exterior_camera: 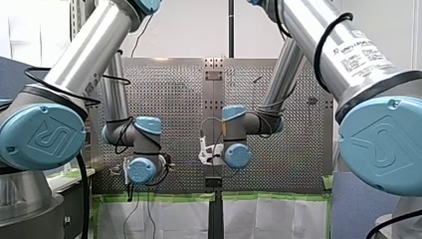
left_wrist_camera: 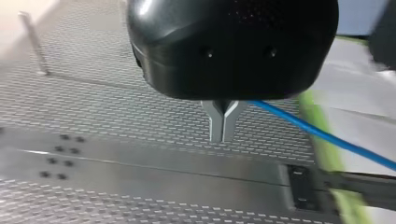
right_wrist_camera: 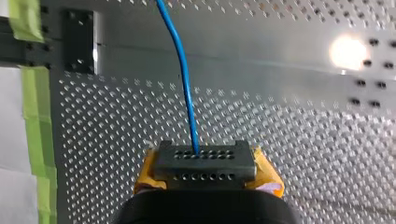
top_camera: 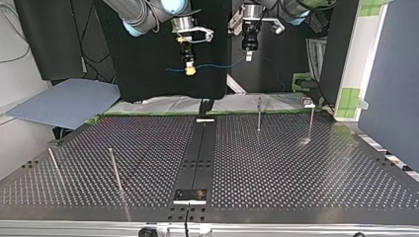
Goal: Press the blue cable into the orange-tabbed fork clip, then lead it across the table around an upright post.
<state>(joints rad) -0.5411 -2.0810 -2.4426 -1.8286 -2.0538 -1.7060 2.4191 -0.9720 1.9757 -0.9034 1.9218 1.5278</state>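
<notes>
While both arms hang above the 12 o'clock edge of the tabletop (top_camera: 296, 168) in the top view, the cable (top_camera: 217, 65) spans the gap between them, clear of the surface. My right end effector (top_camera: 189, 71), at 11 o'clock, is closed on the cable between yellow pads; a short tail runs past it toward 9 o'clock. My left end effector (top_camera: 249, 58), at 12 o'clock, has its metal fingers (left_wrist_camera: 217, 121) pressed together on the cable's other end. One post (top_camera: 259, 114) stands upright at 1 o'clock.
</notes>
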